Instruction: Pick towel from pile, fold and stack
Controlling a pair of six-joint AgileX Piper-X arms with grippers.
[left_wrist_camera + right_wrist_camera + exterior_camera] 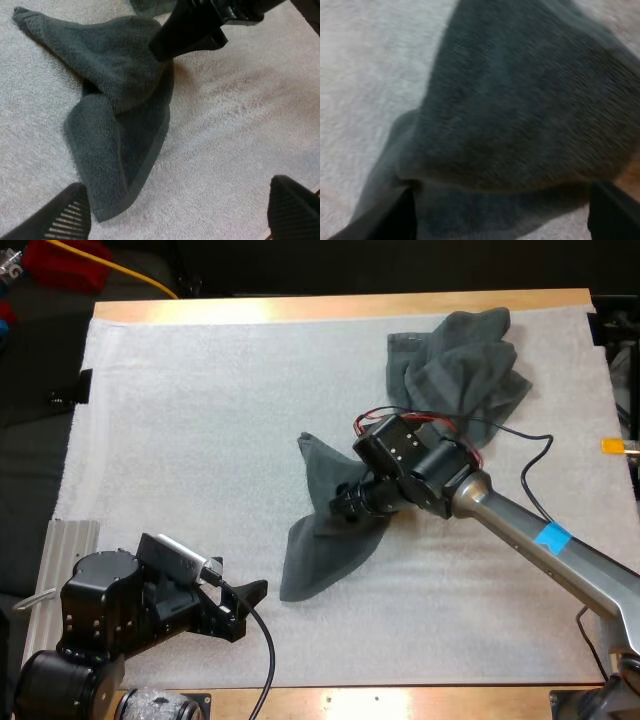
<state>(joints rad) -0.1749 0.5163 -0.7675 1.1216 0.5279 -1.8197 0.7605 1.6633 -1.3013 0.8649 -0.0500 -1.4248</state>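
One dark grey-green towel (322,535) lies crumpled in the middle of the white mat, with one corner pointing to the far left. My right gripper (347,504) is low over its raised middle fold. In the right wrist view its fingers (402,217) stand wide apart, open, with the towel's hump (520,115) between them. My left gripper (247,597) is open well above the mat near the front edge, a little left of the towel's near lobe (107,165). In the left wrist view the right gripper (167,47) is at the towel's top fold.
A pile of the same towels (462,362) lies at the mat's far right corner. Bare mat (190,420) spreads to the left and front. A ribbed metal block (62,545) sits at the table's left edge beside my left arm.
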